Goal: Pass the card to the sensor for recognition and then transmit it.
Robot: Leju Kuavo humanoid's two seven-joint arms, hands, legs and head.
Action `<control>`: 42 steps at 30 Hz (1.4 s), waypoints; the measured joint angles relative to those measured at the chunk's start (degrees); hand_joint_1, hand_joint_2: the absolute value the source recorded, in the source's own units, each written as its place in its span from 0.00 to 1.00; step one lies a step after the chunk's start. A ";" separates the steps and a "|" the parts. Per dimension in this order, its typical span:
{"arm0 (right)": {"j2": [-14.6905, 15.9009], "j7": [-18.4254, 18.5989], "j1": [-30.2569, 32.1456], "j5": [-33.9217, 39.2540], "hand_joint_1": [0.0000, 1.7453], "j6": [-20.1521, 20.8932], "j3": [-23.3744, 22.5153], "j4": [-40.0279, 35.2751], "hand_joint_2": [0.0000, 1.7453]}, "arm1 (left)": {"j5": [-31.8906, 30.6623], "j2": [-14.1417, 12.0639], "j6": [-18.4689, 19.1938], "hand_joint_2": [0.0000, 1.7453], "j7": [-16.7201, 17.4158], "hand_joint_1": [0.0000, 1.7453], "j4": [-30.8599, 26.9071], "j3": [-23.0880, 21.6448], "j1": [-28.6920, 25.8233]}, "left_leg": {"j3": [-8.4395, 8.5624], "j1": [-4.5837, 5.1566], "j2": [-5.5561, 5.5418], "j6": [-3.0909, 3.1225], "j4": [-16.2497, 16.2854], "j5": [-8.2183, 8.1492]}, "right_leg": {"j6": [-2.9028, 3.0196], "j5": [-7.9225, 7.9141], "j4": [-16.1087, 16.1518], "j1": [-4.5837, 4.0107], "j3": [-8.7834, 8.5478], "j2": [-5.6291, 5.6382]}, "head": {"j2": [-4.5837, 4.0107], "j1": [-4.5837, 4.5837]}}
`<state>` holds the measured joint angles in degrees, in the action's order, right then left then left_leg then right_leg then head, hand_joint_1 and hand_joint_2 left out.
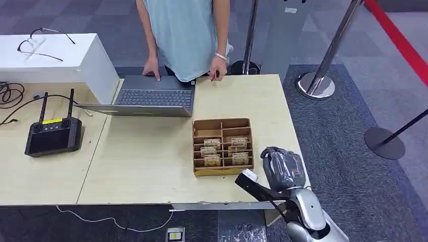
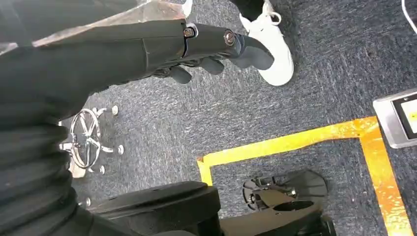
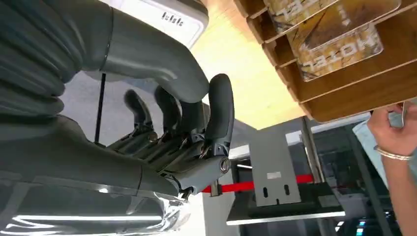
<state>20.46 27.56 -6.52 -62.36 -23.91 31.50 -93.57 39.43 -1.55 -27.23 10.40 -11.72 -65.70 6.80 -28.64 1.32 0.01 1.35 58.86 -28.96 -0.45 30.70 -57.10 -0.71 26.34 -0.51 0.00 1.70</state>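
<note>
A brown cardboard box (image 1: 222, 169) with compartments stands on the wooden table (image 1: 146, 166), holding several hotel cards (image 1: 211, 143). In the right wrist view the cards (image 3: 339, 42) stand in their slots. A small white sensor (image 1: 247, 175) lies right of the box, under my right hand, and the right wrist view shows the sensor (image 3: 167, 19) close behind my thumb. My right hand (image 1: 282, 169) hovers just right of the box, its fingers (image 3: 219, 113) bent and apart, holding nothing. My left hand (image 2: 211, 46) hangs over the carpet and holds nothing.
A person stands at the table's far side with both hands at a grey laptop (image 1: 151, 96). A black remote controller (image 1: 53, 135) lies at the left, a white box (image 1: 50, 58) behind it. Metal stanchions (image 1: 317, 83) stand to the right. A white shoe (image 2: 273, 46) is on the floor.
</note>
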 joint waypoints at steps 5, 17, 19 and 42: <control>-0.02 -0.22 -1.61 -0.09 0.68 1.68 1.55 0.02 1.00 | -0.30 0.00 0.13 1.00 -0.31 0.00 0.00 -0.48 0.02 | 0.01 0.00 0.00 0.00 0.00 0.00 | 0.00 0.00 0.00 0.00 0.00 0.00 | 0.00 -0.02; -0.96 -1.16 -6.16 -0.20 0.52 4.57 5.33 0.96 1.00 | -1.20 -0.07 0.81 1.00 -0.26 0.00 0.00 -1.27 0.08 | 0.00 -0.01 0.01 0.00 0.00 0.00 | 0.00 0.00 -0.01 -0.01 0.00 0.00 | 0.00 -0.02; -1.20 -1.36 -6.63 0.13 0.53 4.81 5.84 1.25 1.00 | -1.20 -0.07 0.81 1.00 -0.26 0.00 0.00 -1.31 0.09 | 0.00 -0.01 0.00 0.00 0.00 0.00 | 0.00 0.00 -0.01 -0.01 0.00 0.00 | 0.00 -0.02; -3.06 -2.19 -9.42 1.42 0.47 4.72 9.55 6.51 1.00 | -1.79 -0.09 1.11 1.00 0.09 0.00 0.00 -2.51 0.09 | 0.00 -0.01 0.00 0.00 0.00 0.00 | 0.01 0.00 -0.01 -0.01 0.00 0.00 | 0.00 -0.02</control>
<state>17.40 25.38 -15.94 -60.94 -19.19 41.05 -87.06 37.64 -1.64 -26.12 10.49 -11.72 -68.22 6.89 -28.64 1.32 0.02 1.35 58.86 -28.95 -0.45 30.70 -57.12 -0.71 26.34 -0.51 0.00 1.68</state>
